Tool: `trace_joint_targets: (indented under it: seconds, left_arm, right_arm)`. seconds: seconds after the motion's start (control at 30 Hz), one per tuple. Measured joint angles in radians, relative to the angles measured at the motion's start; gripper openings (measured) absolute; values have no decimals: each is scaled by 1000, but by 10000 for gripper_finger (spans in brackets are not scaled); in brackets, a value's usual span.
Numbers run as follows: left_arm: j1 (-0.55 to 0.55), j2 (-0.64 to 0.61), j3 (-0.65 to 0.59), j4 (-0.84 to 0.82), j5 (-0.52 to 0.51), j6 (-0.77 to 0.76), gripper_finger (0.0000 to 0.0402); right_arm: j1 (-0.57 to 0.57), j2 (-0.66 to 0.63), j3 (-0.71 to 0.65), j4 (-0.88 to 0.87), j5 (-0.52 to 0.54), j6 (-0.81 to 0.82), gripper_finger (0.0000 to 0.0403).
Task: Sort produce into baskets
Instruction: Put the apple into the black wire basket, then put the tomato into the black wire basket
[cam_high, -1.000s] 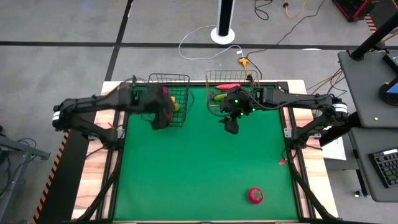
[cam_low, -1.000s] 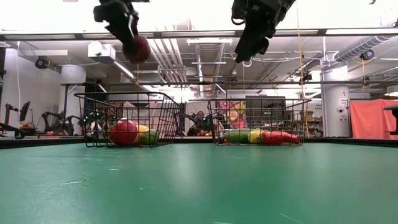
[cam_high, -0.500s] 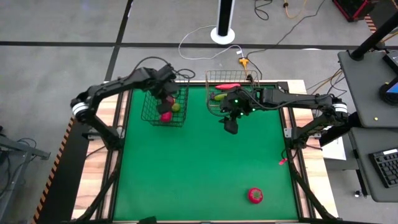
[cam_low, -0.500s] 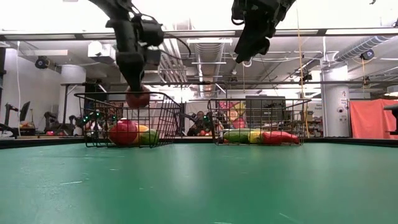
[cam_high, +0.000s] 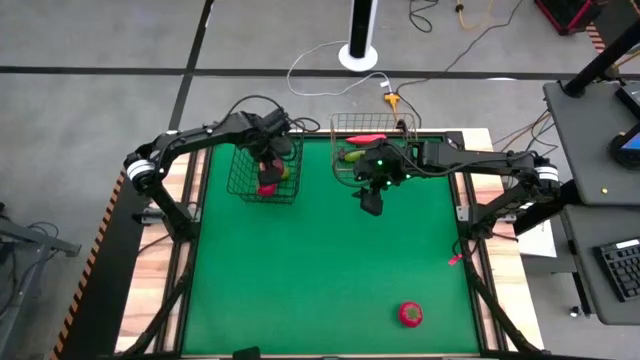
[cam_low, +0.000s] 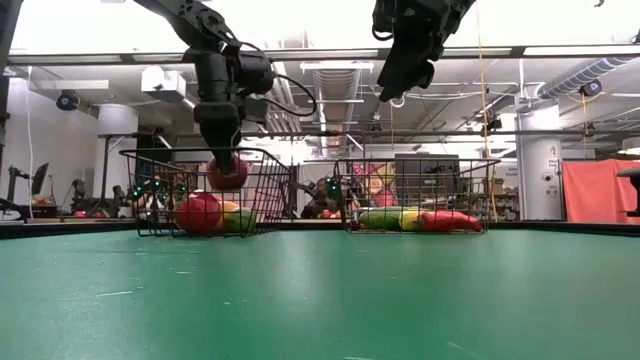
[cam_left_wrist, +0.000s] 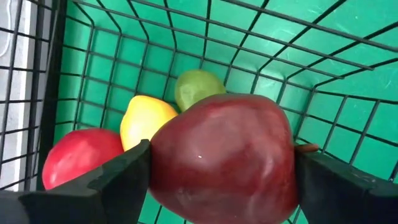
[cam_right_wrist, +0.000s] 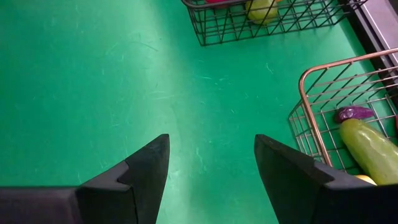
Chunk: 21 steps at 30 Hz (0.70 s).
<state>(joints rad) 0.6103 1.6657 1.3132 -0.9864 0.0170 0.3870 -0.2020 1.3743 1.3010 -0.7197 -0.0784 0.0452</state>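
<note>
My left gripper (cam_high: 268, 176) is shut on a dark red apple (cam_left_wrist: 224, 158) inside the black wire basket (cam_high: 240, 190), just below its rim in the low view (cam_low: 227, 173). Under it a red fruit (cam_left_wrist: 78, 155), a yellow lemon (cam_left_wrist: 143, 118) and a green lime (cam_left_wrist: 196, 88) lie on the basket floor. My right gripper (cam_right_wrist: 211, 168) is open and empty, raised above the mat near the copper-coloured wire basket (cam_high: 335, 150), which holds long green, yellow and red produce (cam_low: 415, 218). A red fruit (cam_high: 411, 314) lies on the mat near the front right. My left gripper pinches the apple by two opposite sides (cam_left_wrist: 163, 171) between its two fingers (cam_left_wrist: 115, 177). The fingers come from above, pointing down. The apple hangs clear of the fruit below it, inside the basket's top.
The two baskets stand side by side at the far edge of the green mat (cam_high: 320, 270). The copper basket's corner (cam_right_wrist: 311, 118) shows a green cucumber (cam_right_wrist: 368, 148) and a purple piece (cam_right_wrist: 353, 113). Wooden table edges flank the mat.
My left gripper has lowered the apple from above the black basket until the apple is below the rim. It has stayed shut on the apple. My right arm has kept still.
</note>
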Motion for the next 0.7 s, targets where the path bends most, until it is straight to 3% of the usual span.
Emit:
trace_joint_targets:
  seconds: [0.3,0.7]
  left_arm:
    - [-1,-2,0,17,3,-8,357]
    - [-2,-11,-1,23,56,-11,361]
  right_arm:
    - [0,0,0,0,0,0,226]
    - [0,0,0,0,0,0,226]
